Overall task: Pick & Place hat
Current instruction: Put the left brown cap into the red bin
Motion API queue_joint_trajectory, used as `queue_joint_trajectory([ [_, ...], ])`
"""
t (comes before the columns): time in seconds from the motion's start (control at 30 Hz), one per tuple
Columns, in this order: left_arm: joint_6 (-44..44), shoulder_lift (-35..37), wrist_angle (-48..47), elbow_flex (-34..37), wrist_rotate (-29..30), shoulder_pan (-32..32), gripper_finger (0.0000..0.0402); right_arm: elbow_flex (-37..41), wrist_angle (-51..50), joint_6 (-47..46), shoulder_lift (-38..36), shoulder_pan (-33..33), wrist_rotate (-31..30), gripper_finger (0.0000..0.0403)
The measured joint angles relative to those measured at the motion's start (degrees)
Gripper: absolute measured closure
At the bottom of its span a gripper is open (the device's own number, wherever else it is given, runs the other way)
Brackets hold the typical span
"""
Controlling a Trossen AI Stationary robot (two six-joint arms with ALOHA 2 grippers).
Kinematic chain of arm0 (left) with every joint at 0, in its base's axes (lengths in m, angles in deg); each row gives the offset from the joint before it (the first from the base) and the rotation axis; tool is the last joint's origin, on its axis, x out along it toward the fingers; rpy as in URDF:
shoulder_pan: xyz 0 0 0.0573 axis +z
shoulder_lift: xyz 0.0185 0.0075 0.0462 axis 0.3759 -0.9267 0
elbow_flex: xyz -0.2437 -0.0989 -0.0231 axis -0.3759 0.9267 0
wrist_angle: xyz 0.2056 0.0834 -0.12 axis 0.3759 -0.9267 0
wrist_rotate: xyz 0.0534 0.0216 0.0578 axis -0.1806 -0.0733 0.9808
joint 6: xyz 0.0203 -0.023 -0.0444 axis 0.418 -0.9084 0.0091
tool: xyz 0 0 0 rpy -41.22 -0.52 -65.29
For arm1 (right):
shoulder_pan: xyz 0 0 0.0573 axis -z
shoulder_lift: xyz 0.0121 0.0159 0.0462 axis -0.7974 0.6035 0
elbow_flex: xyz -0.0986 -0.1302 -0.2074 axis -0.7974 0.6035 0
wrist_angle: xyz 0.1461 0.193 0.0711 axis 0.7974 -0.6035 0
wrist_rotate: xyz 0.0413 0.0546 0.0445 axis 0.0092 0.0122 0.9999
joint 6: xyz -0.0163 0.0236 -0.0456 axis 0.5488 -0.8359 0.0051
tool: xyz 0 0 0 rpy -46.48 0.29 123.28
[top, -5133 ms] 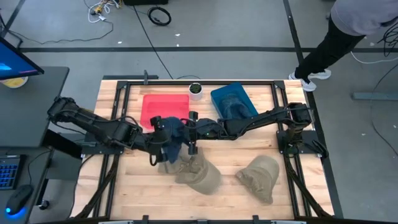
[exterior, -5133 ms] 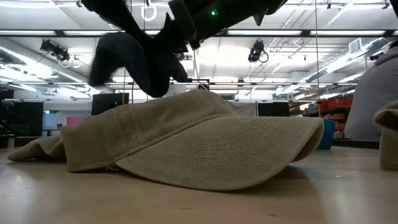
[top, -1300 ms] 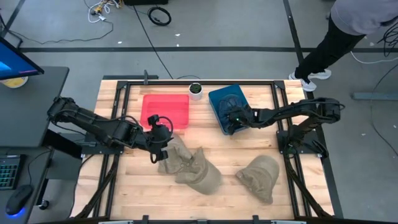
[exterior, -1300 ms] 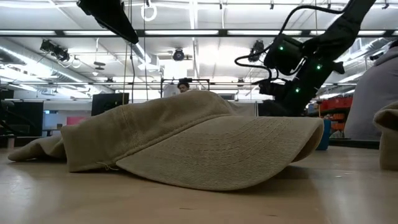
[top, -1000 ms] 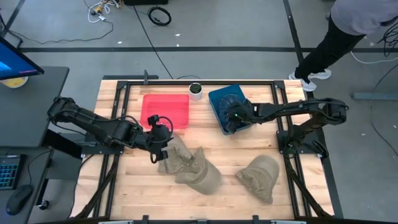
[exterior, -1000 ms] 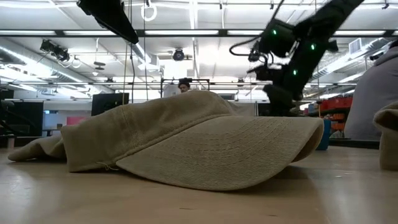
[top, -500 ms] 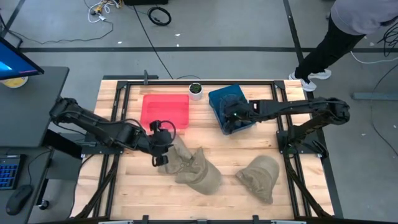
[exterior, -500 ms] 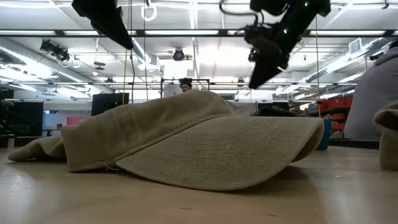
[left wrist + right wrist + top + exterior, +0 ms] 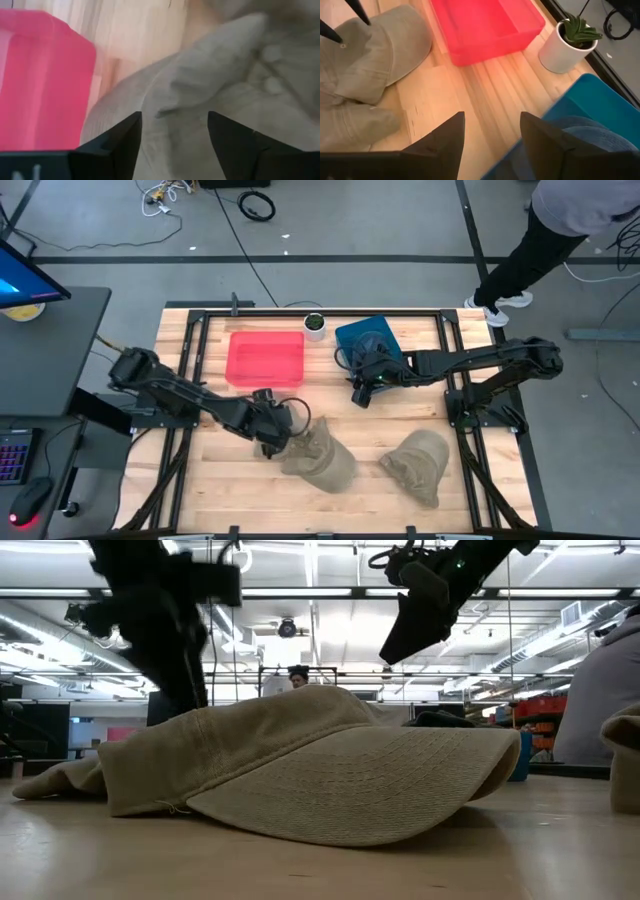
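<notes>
Two tan hats lie overlapping on the table point(image 9: 318, 458), the front one filling the low view point(image 9: 330, 770). My left gripper point(image 9: 277, 438) is open over their left edge, its fingers on either side of a fold of tan cloth point(image 9: 225, 75). A dark blue hat point(image 9: 580, 132) lies inside the blue bin point(image 9: 368, 345). My right gripper point(image 9: 357, 396) hangs open over bare wood just in front of that bin, with nothing between its fingers point(image 9: 492, 142). My left gripper comes down onto the tan hat's left edge point(image 9: 170, 110) from above with its fingers open. I cannot tell whether the fingertips touch the cloth.
A red bin point(image 9: 265, 358) stands at the back left beside the blue one, with a small potted plant point(image 9: 314, 325) between them at the far edge. A third tan hat point(image 9: 415, 465) lies at the near right. A person stands beyond the table's far right corner.
My left gripper has moved down onto the tan hats' left edge. My right gripper has moved right, toward the blue bin, and the dark blue hat is now in the bin.
</notes>
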Motion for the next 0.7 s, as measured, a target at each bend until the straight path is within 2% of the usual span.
queue_joint_trajectory([
  [0.17, -1.6, -5.9, -0.3, 0.0, 1.1, 0.8, 0.0157, 0.0, 0.2, 0.0, 0.0, 0.0, 0.0, 0.0206],
  [0.3, -1.8, -9.0, -0.6, 0.0, 6.4, 1.6, 0.0173, 0.0, 0.2, 0.0, 0.0, 0.0, 0.0, 0.0206],
  [0.4, -1.1, -9.5, -0.8, 0.0, 9.0, 1.6, 0.0216, 0.0, 0.2, 0.0, 0.0, 0.0, 0.0, 0.0206],
  [0.6, -1.7, -9.0, -0.8, 0.0, 9.4, 1.5, 0.0379, 0.0, 0.2, 0.0, 0.0, 0.0, 0.0, 0.0206],
  [0.7, -3.0, -7.7, -1.4, -0.3, 7.9, 1.3, 0.0388, 0.0, 0.2, 0.0, 0.0, 0.1, 0.0, 0.0206],
])
